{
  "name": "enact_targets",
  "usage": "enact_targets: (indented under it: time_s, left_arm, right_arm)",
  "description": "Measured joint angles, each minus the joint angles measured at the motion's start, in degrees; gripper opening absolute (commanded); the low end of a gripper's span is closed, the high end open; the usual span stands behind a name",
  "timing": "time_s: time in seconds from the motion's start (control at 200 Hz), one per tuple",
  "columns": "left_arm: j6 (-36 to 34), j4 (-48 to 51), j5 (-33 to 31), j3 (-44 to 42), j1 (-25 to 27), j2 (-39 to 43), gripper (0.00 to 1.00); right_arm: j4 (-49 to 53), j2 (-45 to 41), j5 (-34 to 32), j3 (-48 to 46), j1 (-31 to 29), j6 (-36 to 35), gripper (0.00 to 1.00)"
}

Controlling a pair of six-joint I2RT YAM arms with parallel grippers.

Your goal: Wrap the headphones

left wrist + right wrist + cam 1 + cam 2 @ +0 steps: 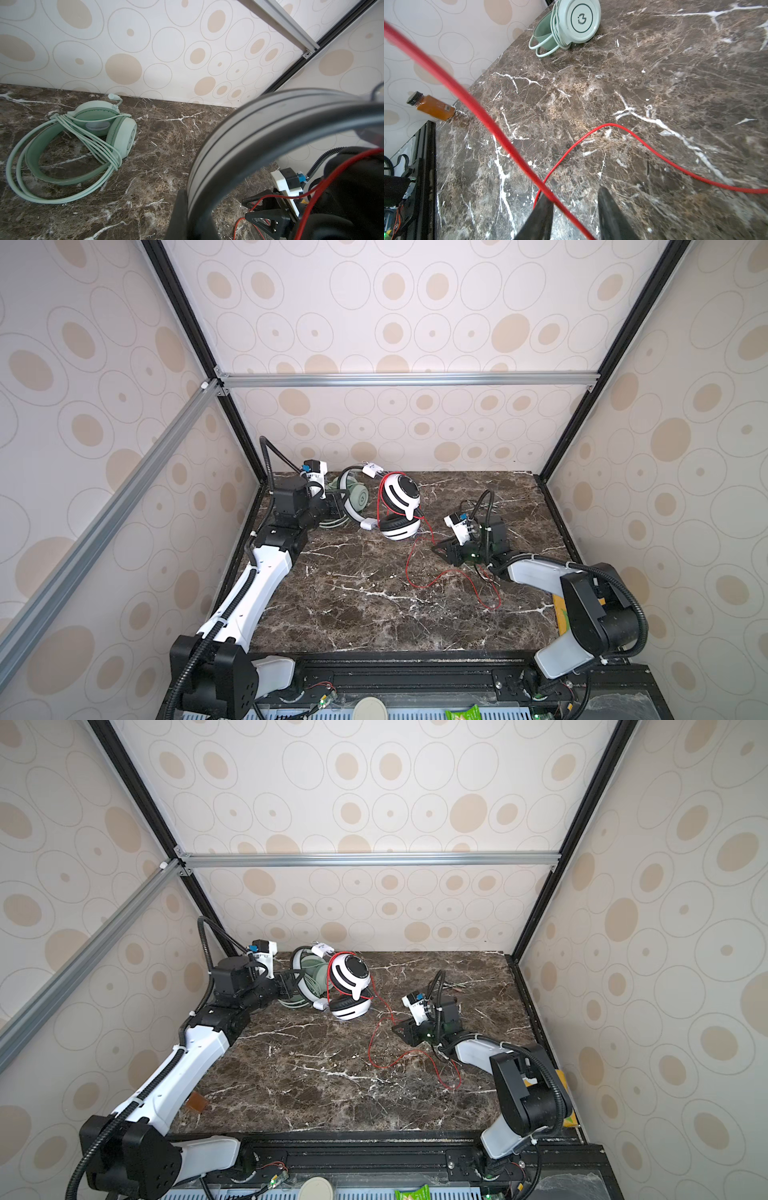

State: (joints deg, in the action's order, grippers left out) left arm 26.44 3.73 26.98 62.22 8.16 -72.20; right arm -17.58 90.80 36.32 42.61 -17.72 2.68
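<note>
Clamping the black-and-grey headband (239,135) of the white-and-black headset (401,493), the left gripper (338,506) has its jaws pressed together. Both ear cups hang above the marble table (353,605) near the back. The right gripper (573,192) stands with jaws apart, and the red cable (654,153) passes between them and lies loose over the table. The mint-green headset (83,133) lies at the back left, its pale cable (93,143) wound around it. At the table's edge, a black-capped bottle (433,108) holds orange-brown liquid.

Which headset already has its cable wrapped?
The mint-green headset: its pale green cable is looped around its band and earcup. The white-and-black headset has its red cable trailing loose across the table.
</note>
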Motion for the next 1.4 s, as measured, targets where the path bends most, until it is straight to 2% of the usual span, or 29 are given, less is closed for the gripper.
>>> enact_targets:
  time_s: [0.15,0.29,0.37,0.675,0.815,0.915,1.145,1.4]
  left_arm:
    - [1.4,-0.8,1.7,-0.4,-1.0,0.0,0.00]
    - [4.4,-3.4,4.2,-1.7,-1.8,0.0,0.00]
    - [7.5,-5.4,6.6,-2.5,-1.9,-0.2,0.00]
    - [28.8,-23.9,20.4,-5.0,-1.8,-3.6,0.00]
    - [33.9,-25.1,21.0,-4.9,-1.8,-4.4,0.00]
    - [33.8,-18.7,16.2,-2.6,-1.6,-3.9,0.00]
    - [29.4,3.7,-7.4,7.0,0.6,0.1,0.00]
    - [26.3,14.2,-24.0,8.3,3.0,0.4,0.00]
  right_arm:
    - [2.2,0.9,-0.1,1.3,-0.1,-1.0,0.31]
    - [4.5,1.3,-0.5,2.1,-0.7,-2.8,0.09]
    - [6.1,1.3,-0.8,2.7,-1.3,-3.5,0.00]
    - [9.0,-0.5,-5.2,3.5,-4.4,-7.0,0.00]
    - [9.3,-2.1,-6.8,3.5,-6.4,-7.7,0.00]
    - [11.0,-4.3,-9.1,3.4,-9.1,-8.3,0.00]
    - [18.5,-14.5,-17.4,3.3,-20.3,-11.3,0.00]
    - [30.6,-24.7,-27.5,5.6,-32.8,-14.7,0.00]
